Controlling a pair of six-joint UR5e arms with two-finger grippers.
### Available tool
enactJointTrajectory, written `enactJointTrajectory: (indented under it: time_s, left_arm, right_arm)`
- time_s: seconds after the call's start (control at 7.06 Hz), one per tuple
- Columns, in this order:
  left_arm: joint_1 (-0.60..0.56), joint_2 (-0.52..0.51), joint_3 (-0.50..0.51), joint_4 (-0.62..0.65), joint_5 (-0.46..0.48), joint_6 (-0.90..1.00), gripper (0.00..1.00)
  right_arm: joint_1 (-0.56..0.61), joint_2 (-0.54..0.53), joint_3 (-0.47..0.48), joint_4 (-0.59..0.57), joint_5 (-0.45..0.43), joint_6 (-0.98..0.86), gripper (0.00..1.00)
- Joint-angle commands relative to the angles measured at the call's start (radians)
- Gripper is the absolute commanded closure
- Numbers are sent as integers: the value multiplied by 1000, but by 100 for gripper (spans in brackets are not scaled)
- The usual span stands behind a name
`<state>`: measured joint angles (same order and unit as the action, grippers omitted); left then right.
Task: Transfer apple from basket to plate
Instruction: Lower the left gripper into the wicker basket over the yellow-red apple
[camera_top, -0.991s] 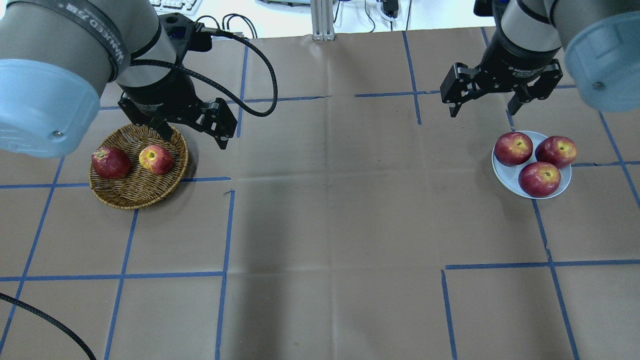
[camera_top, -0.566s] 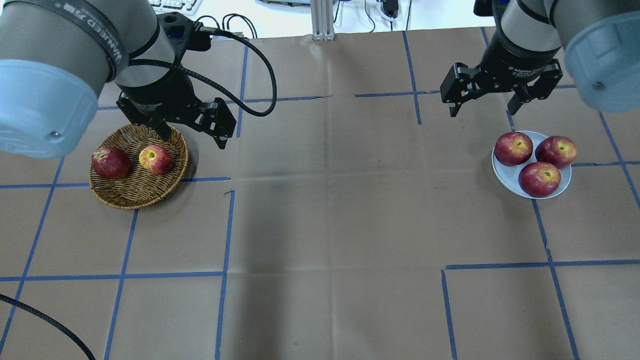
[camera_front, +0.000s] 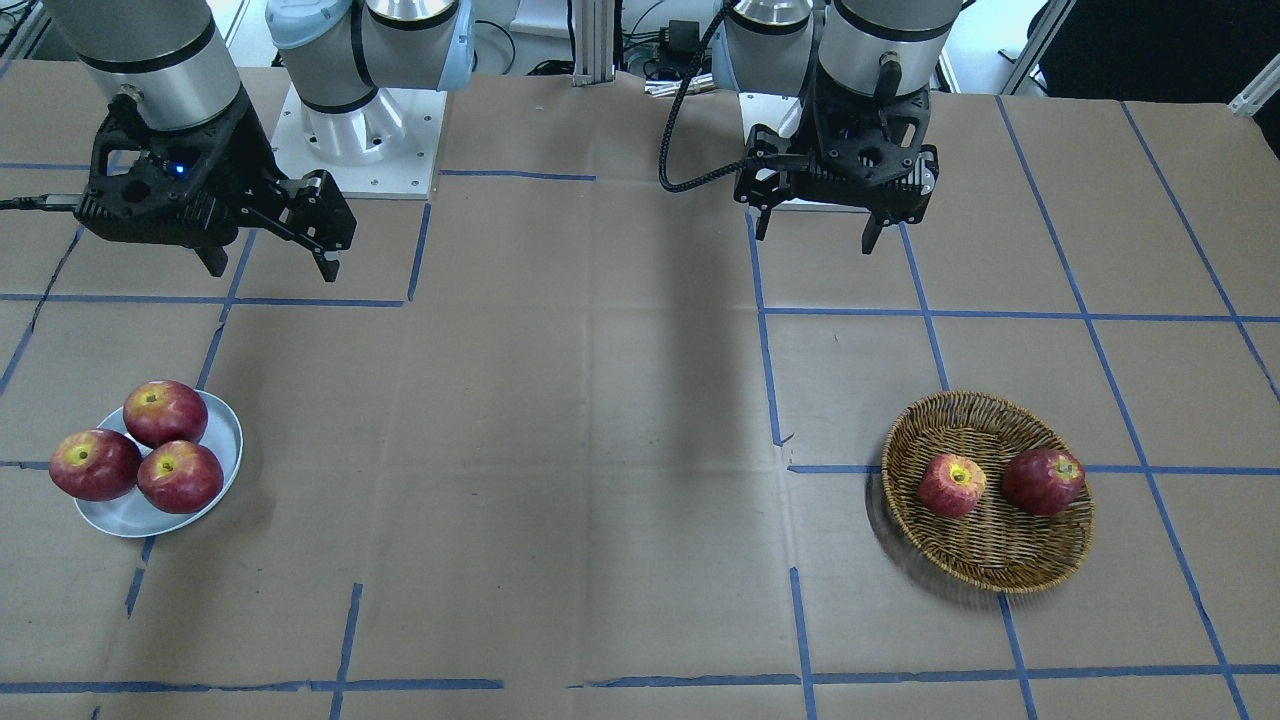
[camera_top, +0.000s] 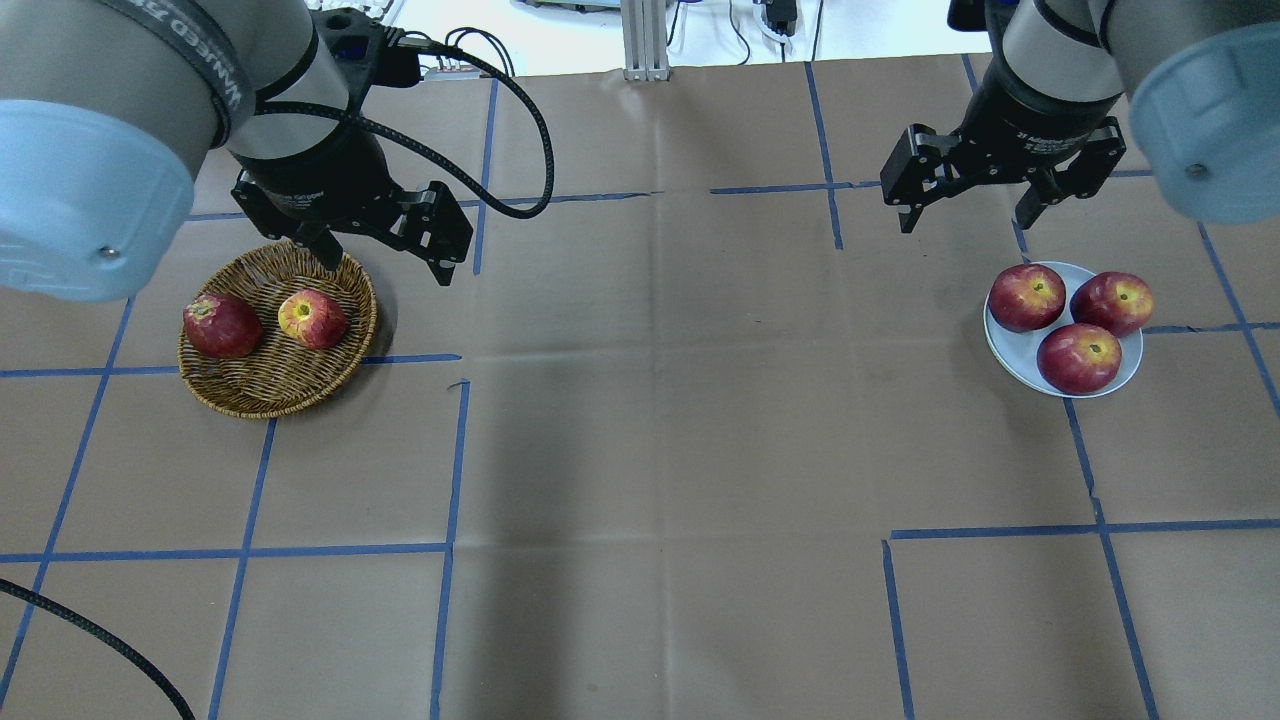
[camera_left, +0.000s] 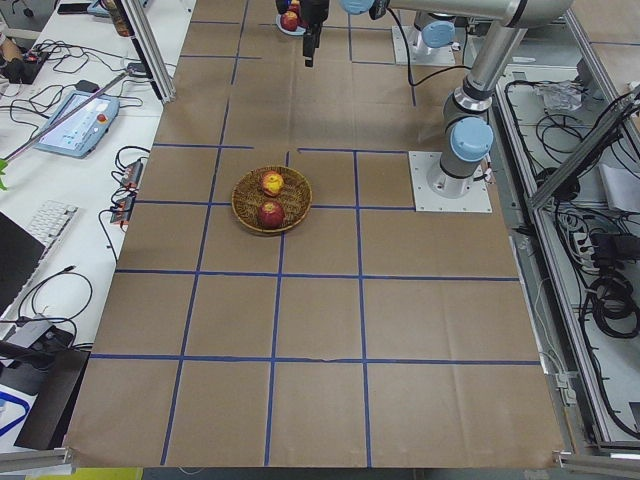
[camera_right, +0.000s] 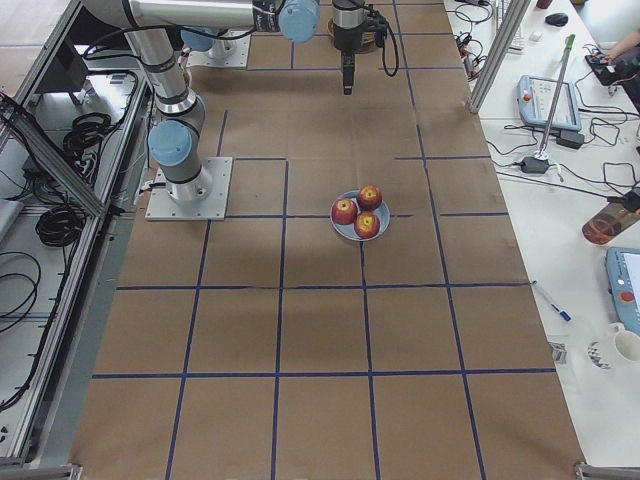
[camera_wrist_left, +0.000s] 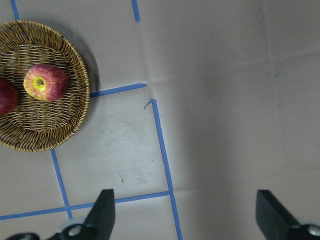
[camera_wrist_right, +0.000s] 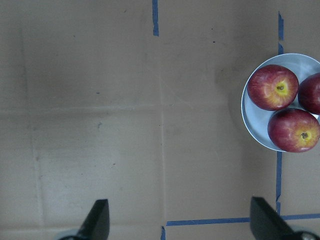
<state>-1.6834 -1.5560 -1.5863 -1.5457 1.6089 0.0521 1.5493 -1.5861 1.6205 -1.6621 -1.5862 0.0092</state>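
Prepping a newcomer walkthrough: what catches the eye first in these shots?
Three red apples crowd the plate on the robot's right. In the basket on its left lie the paler apple and a darker apple. The left gripper and right gripper hang open and empty above the table.

Pinkish-red yellow-streaked apple (camera_top: 312, 318), tan woven basket (camera_top: 262, 388), pale grey plate (camera_top: 1008, 356)

- We see the table (camera_top: 640, 620) covered in brown paper (camera_top: 700, 300), with blue tape lines (camera_top: 458, 460) marking a grid of squares.
- On the robot's left side we find the basket (camera_top: 262, 404) sitting on the paper, over a tape line.
- Well apart, on its right side, the plate (camera_top: 1008, 352) rests across another line.
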Motion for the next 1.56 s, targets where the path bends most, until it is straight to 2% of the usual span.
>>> enactJointTrajectory:
  time_s: [0.0, 0.28, 0.42, 0.71, 0.85, 1.42]
  left_arm:
    - [1, -21, -30, 47, -4, 12, 1]
    - [17, -54, -78, 143, 0, 212, 1]
    - [95, -65, -121, 165, -1, 288, 1]
    - [277, -113, -222, 315, -1, 478, 1]
    - [324, -146, -253, 353, 0, 565, 1]
    - [407, -369, -253, 606, -1, 788, 1]
  right_arm:
    - [0, 0, 1, 1, 0, 0, 0]
    - [0, 0, 1, 1, 0, 0, 0]
    - [0, 0, 1, -1, 0, 0, 0]
    - [0, -2, 1, -1, 0, 0, 0]
    - [0, -2, -1, -1, 0, 0, 0]
    - [0, -2, -1, -1, 0, 0, 0]
